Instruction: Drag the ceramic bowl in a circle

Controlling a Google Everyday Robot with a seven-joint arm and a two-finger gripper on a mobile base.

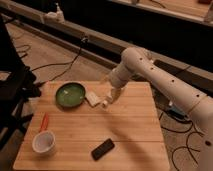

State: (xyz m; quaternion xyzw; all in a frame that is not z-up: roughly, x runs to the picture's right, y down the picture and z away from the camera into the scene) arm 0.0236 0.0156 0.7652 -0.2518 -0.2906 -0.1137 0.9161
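Observation:
The green ceramic bowl [70,94] sits at the back left of the wooden table [130,130], wide and shallow with a darker rim. My gripper [112,96] hangs from the white arm [150,70] over the table's back middle, to the right of the bowl and apart from it. A pale flat object [92,98] lies between bowl and gripper, and a small light object [105,104] lies just below the gripper.
A white cup [44,142] stands at the front left with an orange-red item [44,122] beside it. A black phone-like slab [103,149] lies near the front edge. Cables [65,62] run on the floor behind the table.

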